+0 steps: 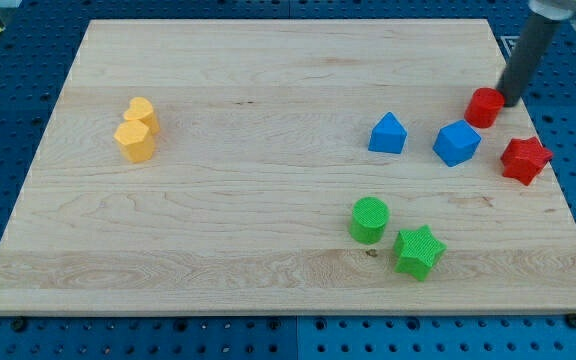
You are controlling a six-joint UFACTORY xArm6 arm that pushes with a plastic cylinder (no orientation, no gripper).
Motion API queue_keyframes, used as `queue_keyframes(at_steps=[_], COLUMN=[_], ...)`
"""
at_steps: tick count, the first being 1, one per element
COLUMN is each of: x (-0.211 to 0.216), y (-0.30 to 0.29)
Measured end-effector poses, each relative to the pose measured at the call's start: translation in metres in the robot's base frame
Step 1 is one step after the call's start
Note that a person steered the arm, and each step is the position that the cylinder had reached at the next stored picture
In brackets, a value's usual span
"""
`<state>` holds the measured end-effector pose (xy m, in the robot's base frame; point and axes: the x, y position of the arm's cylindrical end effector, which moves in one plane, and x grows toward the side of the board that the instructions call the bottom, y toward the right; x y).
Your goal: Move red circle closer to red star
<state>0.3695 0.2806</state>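
The red circle (484, 106) lies near the board's right edge, toward the view's top. The red star (524, 159) lies below and to the right of it, a short gap apart. My tip (509, 100) is at the red circle's right side, touching or almost touching it. The dark rod rises from there to the view's top right corner.
A blue cube (457, 143) sits just left of the red star and below the red circle. A blue triangle-like block (388, 133) is further left. A green circle (369, 219) and green star (418, 251) lie lower down. Two yellow blocks (136, 130) sit touching at the left. The board's right edge (558, 190) is near the star.
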Motion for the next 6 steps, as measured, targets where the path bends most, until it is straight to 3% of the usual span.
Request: queue_keyframes(at_steps=[2, 3, 5, 6], x=[-0.034, -0.021, 0.013, -0.018], y=[-0.076, -0.078, -0.022, -0.027])
